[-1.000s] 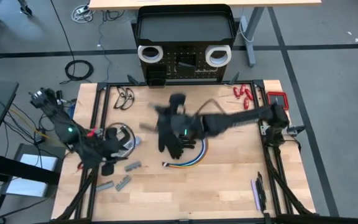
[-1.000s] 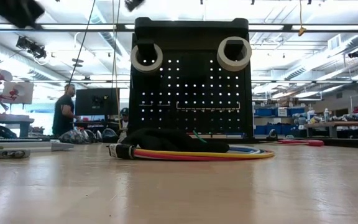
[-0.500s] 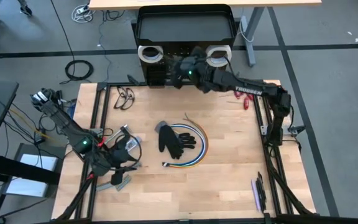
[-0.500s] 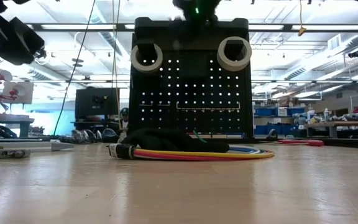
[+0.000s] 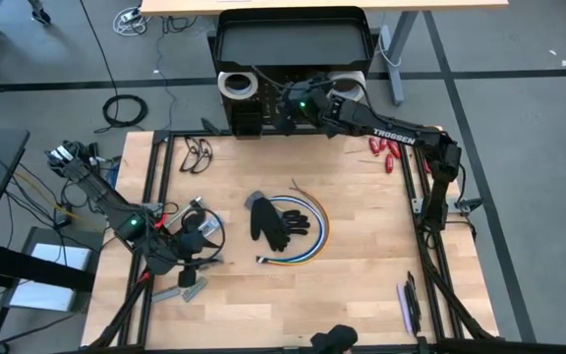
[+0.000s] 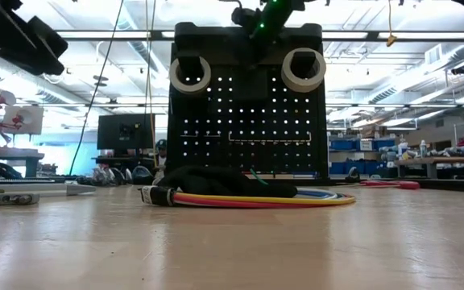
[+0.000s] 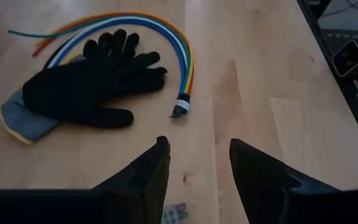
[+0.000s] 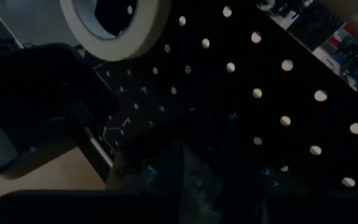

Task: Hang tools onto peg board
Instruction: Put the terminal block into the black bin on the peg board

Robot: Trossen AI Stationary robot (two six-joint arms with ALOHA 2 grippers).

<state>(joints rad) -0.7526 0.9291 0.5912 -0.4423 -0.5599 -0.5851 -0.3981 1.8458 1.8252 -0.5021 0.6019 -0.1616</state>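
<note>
Right pincer [image 5: 285, 106] up against the peg board [image 5: 291, 59] at the table's far edge, between the two white tape rolls [image 5: 236, 85] hung on its face; whether its fingers are open or closed cannot be told; left pincer [image 7: 197, 171] low over the table [image 5: 362, 285] near the left edge, fingers apart, holding nothing; black glove [image 5: 268, 221] and coloured cable loop [image 5: 314, 234] lie mid-table; grey metal pieces [image 5: 190, 288] lie near the left pincer.

Black peg board [image 6: 248, 113]; white tape rolls [image 6: 190, 74]
</note>
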